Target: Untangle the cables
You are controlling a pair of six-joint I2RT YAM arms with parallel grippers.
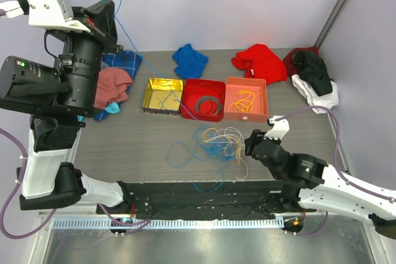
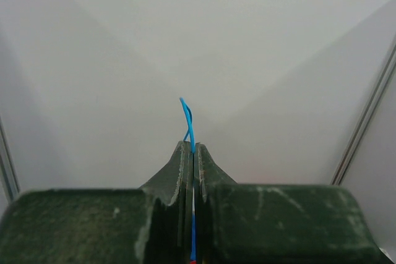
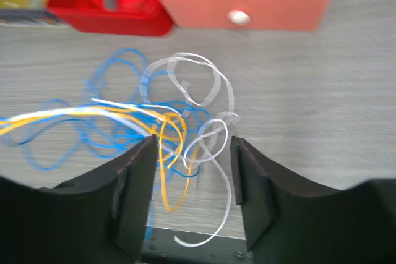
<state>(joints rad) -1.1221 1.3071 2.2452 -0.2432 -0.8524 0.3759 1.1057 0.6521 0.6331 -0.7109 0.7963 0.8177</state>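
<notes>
Judged under way, nowhere near done.

Across the table [image 1: 124, 146]: sorting begun along the far side, knot untouched in the middle. Three trays in a row there. In the gold tray [image 1: 146, 98], a few blue strands already set apart. In the orange tray [image 1: 246, 117], a loose bundle of orange and yellow ones. In the red tray [image 1: 202, 118], red cable loops and a flat grey ring [image 1: 199, 109]. Behind the trays, crumpled cloths [image 1: 260, 61], no part of the job.

Left to do: the cables [image 1: 218, 142], heaped in one tangle mid-table, just in front of the trays, with blue, white, orange and yellow loops crossing over one another.

Raised high at the far left, the left gripper [image 1: 106, 9], pressed together on a blue cable [image 2: 188, 120], a loop of it poking out past the tips. From there, a long slant of blue down to the heap, so apparently not free of it yet.

Low at the right edge of the heap, the right gripper [image 3: 192, 153], jaws spread and pinching nothing. Between them, a white strand [image 3: 210, 134] and an orange strand [image 3: 166, 171], both looped into the blue.

By that reckoning: some colours binned, one blue line half drawn out, white and the rest of the orange and yellow yet to be parted.
</notes>
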